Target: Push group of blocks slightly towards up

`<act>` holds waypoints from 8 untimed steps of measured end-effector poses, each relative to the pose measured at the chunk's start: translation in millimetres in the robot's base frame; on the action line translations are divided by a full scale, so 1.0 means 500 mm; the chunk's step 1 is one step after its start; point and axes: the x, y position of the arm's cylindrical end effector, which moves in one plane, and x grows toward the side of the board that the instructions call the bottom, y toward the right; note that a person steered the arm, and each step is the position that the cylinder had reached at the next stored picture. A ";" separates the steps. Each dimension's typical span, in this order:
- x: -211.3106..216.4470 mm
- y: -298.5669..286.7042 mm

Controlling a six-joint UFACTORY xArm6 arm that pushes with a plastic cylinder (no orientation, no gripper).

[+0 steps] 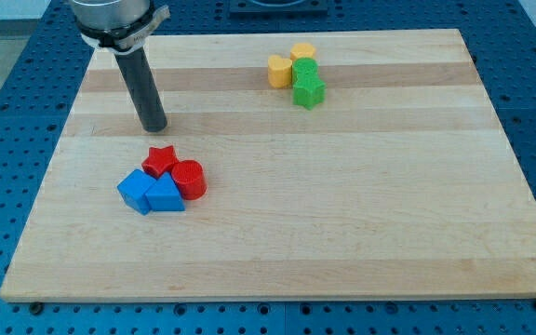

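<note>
A group of blocks sits at the view's lower left: a red star (160,160), a red cylinder (189,179), a blue cube (135,191) and a blue triangular block (166,196), all touching. A second group sits at the view's top centre: a yellow block (279,71), a yellow cylinder (303,52), a green cylinder (305,70) and a green star (309,91). My tip (154,127) rests on the board just above the red star, a short gap away, touching no block.
The wooden board (361,205) lies on a blue perforated table (12,121). The arm's dark rod rises from the tip to the view's top left.
</note>
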 end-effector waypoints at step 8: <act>0.060 0.495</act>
